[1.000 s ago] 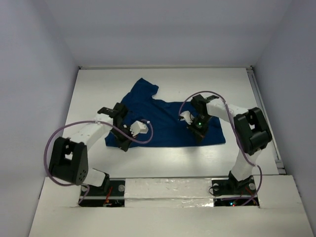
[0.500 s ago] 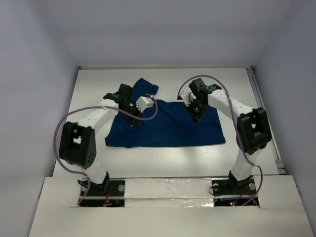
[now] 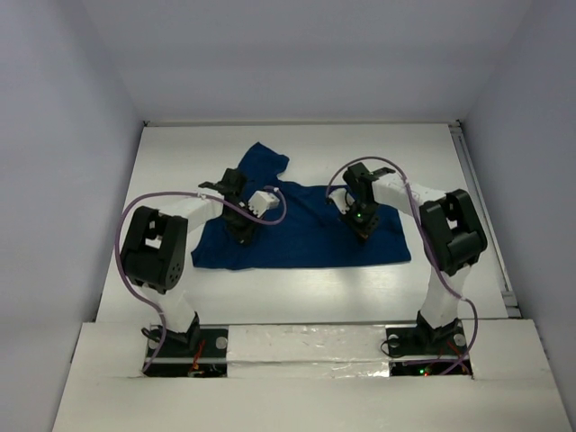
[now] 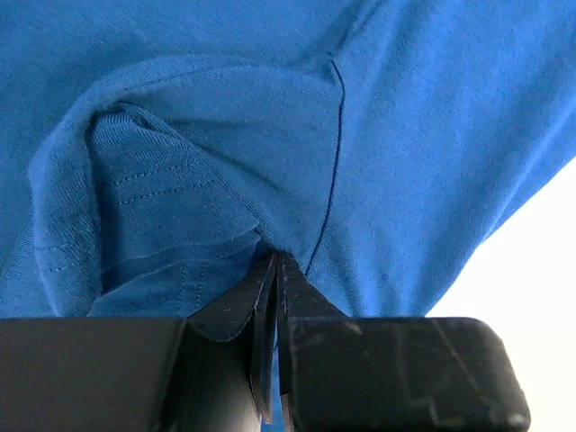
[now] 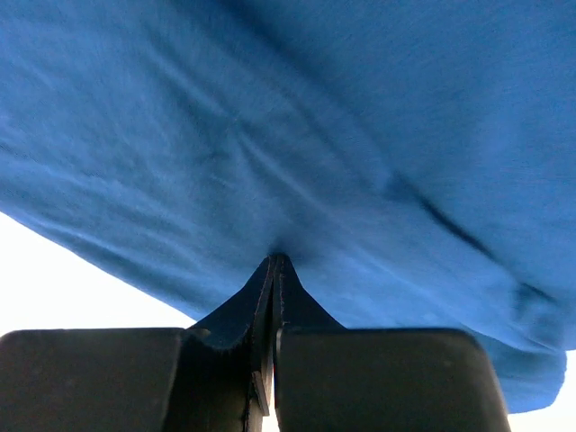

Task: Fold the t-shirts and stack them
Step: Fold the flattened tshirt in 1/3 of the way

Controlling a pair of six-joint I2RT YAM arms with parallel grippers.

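Top camera high, near side, facing down; wrist cameras close-up on same t-shirt [image 3: 306, 241]

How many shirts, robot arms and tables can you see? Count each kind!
t-shirt: 1
Robot arms: 2, the left arm and the right arm
Table: 1
Total: 4

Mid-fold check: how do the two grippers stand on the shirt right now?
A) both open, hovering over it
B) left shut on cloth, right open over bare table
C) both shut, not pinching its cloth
C: in the wrist views the left gripper and the right gripper each have their fingers pressed together, with the cloth of the t-shirt unpinched under the tips.
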